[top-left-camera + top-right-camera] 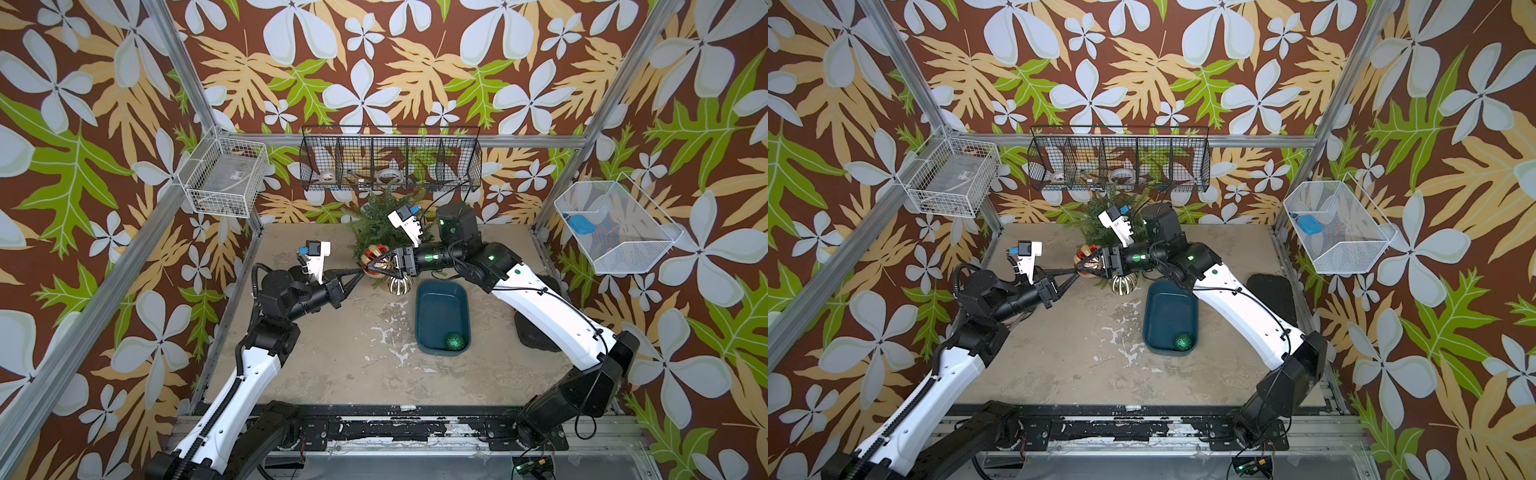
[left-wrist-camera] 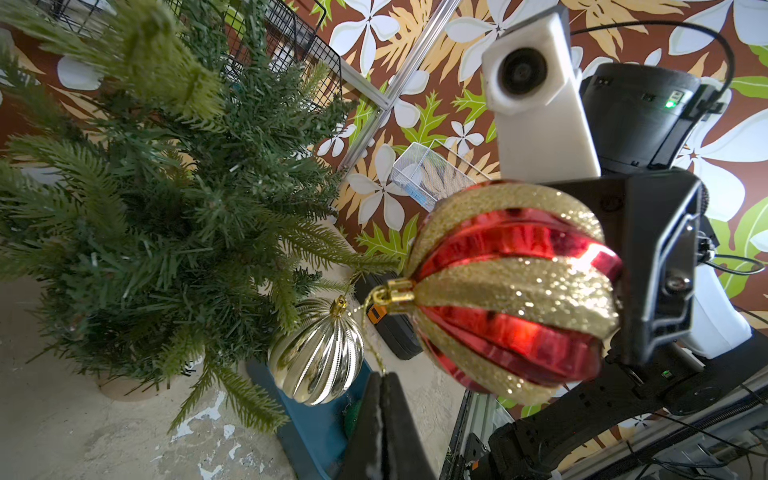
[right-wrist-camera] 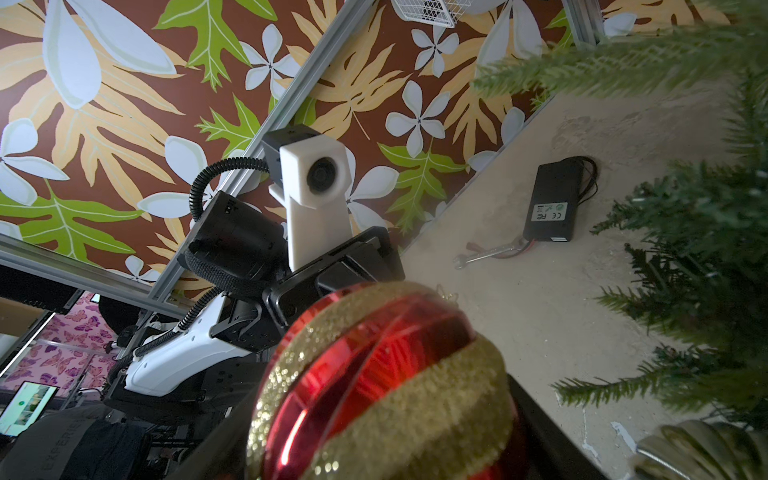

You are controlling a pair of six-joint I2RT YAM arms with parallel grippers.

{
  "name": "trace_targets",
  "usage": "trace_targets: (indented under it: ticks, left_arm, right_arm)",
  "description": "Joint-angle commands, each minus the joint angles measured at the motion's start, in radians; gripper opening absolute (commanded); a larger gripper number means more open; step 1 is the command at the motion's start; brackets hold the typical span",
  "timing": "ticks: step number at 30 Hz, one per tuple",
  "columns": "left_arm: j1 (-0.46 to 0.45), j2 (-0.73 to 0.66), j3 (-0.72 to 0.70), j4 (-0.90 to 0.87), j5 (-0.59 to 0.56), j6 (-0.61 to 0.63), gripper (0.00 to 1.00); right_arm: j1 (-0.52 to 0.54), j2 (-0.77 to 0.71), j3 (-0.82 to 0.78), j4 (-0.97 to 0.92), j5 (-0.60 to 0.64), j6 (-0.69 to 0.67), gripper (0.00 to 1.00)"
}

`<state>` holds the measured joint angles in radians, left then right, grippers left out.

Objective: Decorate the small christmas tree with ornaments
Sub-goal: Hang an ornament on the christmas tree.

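Observation:
The small christmas tree stands at the back of the table. My right gripper is shut on the red-and-gold striped ornament just in front of the tree. My left gripper is shut on that ornament's gold hanging string. A gold-and-white ornament hangs from a low branch. The glittery green ornament lies in the teal tray.
A black box and a small wrench lie on the table beside the tree. A black wire basket hangs on the back wall above the tree. White wire baskets hang on the side walls.

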<state>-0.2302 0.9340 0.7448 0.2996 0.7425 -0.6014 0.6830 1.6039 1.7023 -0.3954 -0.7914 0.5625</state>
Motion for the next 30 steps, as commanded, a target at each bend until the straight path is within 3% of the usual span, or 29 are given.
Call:
trace_targets:
  ticks: [1,30]
  left_arm:
    - [0.003,0.005,0.014,0.04,0.02,-0.003,0.0]
    - [0.134,0.086,0.093,0.122,0.047,-0.065,0.0]
  right_arm:
    - [0.0,0.004,0.013,0.002,0.015,-0.023,0.64]
    - [0.0,0.225,0.364,-0.092,0.039,-0.016,0.64]
